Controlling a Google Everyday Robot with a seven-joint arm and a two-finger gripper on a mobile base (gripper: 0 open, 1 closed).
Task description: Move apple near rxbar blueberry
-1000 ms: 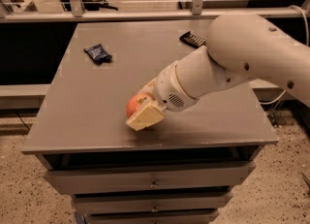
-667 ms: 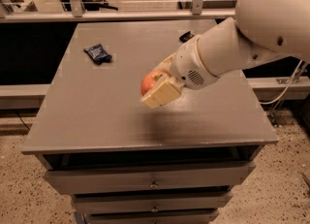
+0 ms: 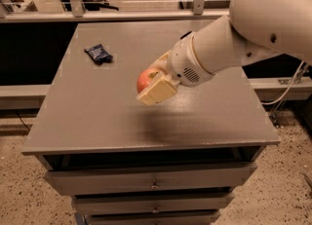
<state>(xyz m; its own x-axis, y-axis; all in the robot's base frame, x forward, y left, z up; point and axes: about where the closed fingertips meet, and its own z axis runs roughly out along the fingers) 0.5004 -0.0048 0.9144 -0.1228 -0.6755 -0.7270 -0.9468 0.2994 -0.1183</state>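
Camera view, the only one: the claw [image 3: 151, 82] is seen just left of the middle of the counter [image 3: 87, 121], carried on a thick white arm [image 3: 229, 44] that reaches in from the upper right. The claw is closed on the apple [image 3: 144, 79]. The red-orange fruit is pinched between the fingers, and the opening is only as wide as the apple itself. The near finger [image 3: 158, 91], a pale cream block, is pressed flat against the apple's lower right side; the far finger is mostly hidden behind the fruit. The apple's left face is left bare and is turned toward the counter's left edge.

The apple is held clear of the grey top. A soft dark shadow [image 3: 153, 129] is cast on the counter below it and a little nearer the front edge.

The rxbar [image 3: 99, 53] is found at the back left of the counter, lying flat, dark blue and crumpled. It is well apart from the apple, up and to the left of it, with bare grey surface between the two. Nothing is touching it.

Below the top, stacked drawers [image 3: 151, 182] are seen. At the far right a pale cable [image 3: 288, 88] is seen hanging beside the counter.
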